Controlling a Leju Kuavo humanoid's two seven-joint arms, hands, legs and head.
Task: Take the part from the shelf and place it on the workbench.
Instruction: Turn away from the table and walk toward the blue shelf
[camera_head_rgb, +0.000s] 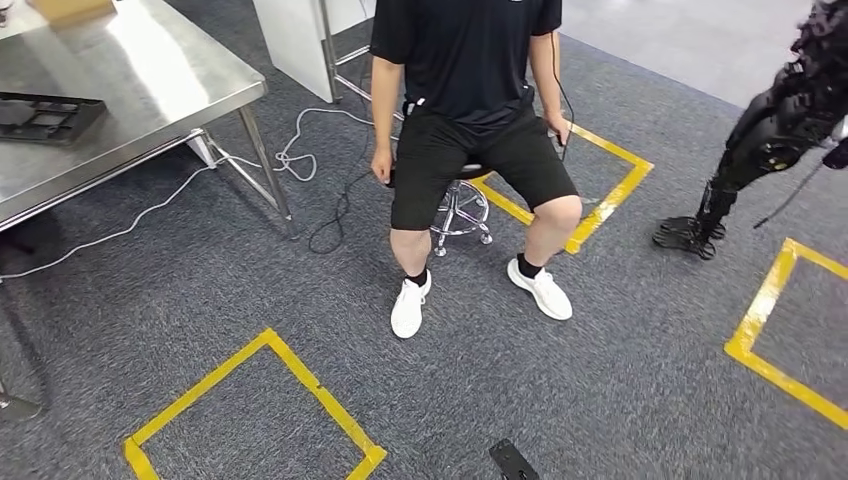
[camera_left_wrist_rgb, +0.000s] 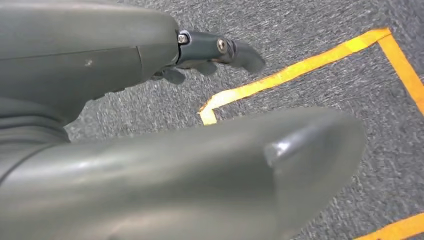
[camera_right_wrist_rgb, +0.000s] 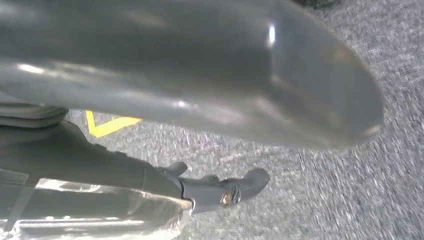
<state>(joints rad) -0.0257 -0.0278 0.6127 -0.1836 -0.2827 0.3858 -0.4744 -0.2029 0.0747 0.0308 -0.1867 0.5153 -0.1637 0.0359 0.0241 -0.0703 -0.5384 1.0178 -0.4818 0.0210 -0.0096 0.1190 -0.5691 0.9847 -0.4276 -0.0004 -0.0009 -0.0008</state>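
Right hand (camera_right_wrist_rgb: 200, 165) holds a shiny wrapped part (camera_right_wrist_rgb: 100, 210), probably light and slippery; left hand (camera_left_wrist_rgb: 150, 100) holds nothing, fingers apart.

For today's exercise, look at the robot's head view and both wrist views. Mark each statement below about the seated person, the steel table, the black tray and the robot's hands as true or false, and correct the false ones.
1. A person sits on a wheeled stool. True.
2. The black tray lies on the carpet. False: it rests on the steel table.
3. The left hand holds a part. False: nothing is in it, and its fingers are apart above the carpet.
4. Yellow tape squares mark the carpet. True.
5. The right hand rests on the table. False: it hangs over grey carpet.
6. A white cable trails on the floor beside the table. True.
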